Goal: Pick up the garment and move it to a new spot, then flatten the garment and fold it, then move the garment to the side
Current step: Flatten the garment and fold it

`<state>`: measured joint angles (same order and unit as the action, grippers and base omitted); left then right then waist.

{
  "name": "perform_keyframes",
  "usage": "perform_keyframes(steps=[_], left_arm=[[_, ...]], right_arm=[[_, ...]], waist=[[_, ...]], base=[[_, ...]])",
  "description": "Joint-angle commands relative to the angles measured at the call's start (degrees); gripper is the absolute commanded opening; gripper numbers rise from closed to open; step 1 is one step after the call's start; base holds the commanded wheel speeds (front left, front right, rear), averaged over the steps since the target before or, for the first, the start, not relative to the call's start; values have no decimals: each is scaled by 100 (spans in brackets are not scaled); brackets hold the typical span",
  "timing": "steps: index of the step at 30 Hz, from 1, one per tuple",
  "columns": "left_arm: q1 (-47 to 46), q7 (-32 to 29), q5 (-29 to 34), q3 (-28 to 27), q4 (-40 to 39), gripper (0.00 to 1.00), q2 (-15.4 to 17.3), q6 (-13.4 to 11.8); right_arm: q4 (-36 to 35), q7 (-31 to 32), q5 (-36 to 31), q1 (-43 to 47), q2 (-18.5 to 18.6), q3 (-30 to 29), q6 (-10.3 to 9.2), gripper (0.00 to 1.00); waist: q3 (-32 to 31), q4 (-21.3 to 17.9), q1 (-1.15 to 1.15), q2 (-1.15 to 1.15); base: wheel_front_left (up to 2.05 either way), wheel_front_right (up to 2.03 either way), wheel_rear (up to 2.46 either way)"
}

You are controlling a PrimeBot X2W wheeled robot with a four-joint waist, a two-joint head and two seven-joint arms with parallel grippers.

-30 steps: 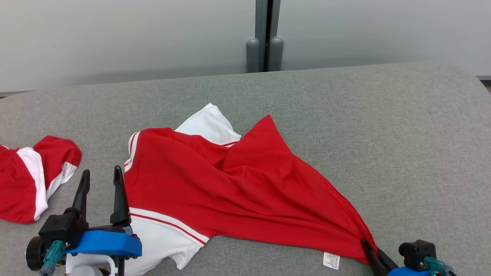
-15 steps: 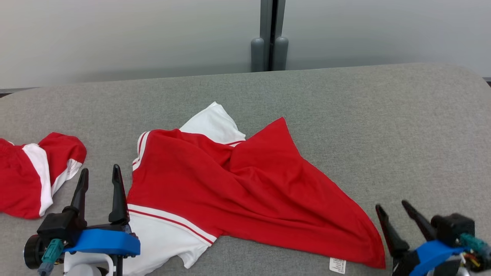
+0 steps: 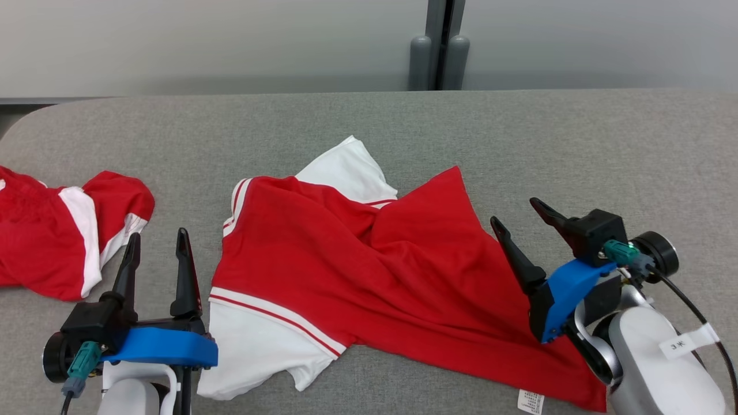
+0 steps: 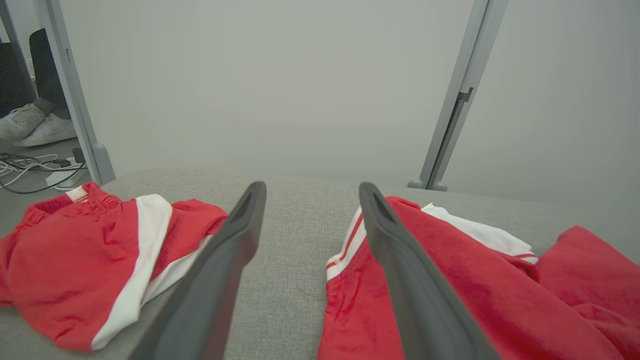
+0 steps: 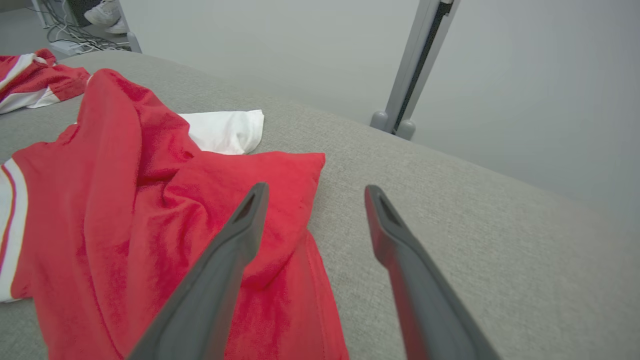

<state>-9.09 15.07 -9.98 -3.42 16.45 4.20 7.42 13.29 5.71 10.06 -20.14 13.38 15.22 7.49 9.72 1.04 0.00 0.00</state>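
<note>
Flanking the rumpled garment [image 3: 369,271], left pincer [image 3: 158,236] and right pincer [image 3: 513,210] gape empty.

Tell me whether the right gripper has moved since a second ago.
Yes. The right gripper left the shirt corner by the label and went forward along the shirt's right edge, jaws now open.

The left gripper [image 3: 158,234], made of two long dark fingers [image 3: 185,276] on a blue bracket [image 3: 161,349], is kept low at the left, pointed straight ahead with the jaws spread wide and empty. The right gripper [image 3: 514,210], same build, is angled up and leftward off its pale rounded forearm [image 3: 651,357], jaws spread wide too.
</note>
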Motion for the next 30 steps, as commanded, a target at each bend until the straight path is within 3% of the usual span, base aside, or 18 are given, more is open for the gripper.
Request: perform_keyframes(steps=[1, 18, 19, 20, 21, 30], left_arm=[[-90, 14, -20, 3, 8, 100, 7, 10], [-298, 14, -97, 143, 97, 100, -2, 11], [-289, 14, -97, 139, 98, 100, -3, 11], [-277, 14, -97, 129, 98, 100, -2, 11], [-267, 14, -100, 118, 101, 100, -3, 11], [-330, 14, -112, 163, 131, 100, -5, 11]], right_arm=[[210, 17, 10, -196, 17, 101, 1, 100], [3305, -283, 210, -1322, -263, 990, 1, 100], [3455, -270, 239, -1359, -284, 1037, 1, 89], [3577, -286, 259, -1390, -289, 1091, 1, 67], [3663, -370, 296, -1444, -286, 1126, 1, 0], [4291, -1022, 387, -2230, -53, 864, 0, 0]], waist=[[69, 88, 0, 0], [221, 415, 0, 0], [215, 414, 0, 0], [211, 409, 0, 0], [209, 403, 0, 0], [196, 405, 0, 0]], base=[[0, 0, 0], [0, 0, 0], [0, 0, 0], [0, 0, 0], [0, 0, 0], [0, 0, 0]])
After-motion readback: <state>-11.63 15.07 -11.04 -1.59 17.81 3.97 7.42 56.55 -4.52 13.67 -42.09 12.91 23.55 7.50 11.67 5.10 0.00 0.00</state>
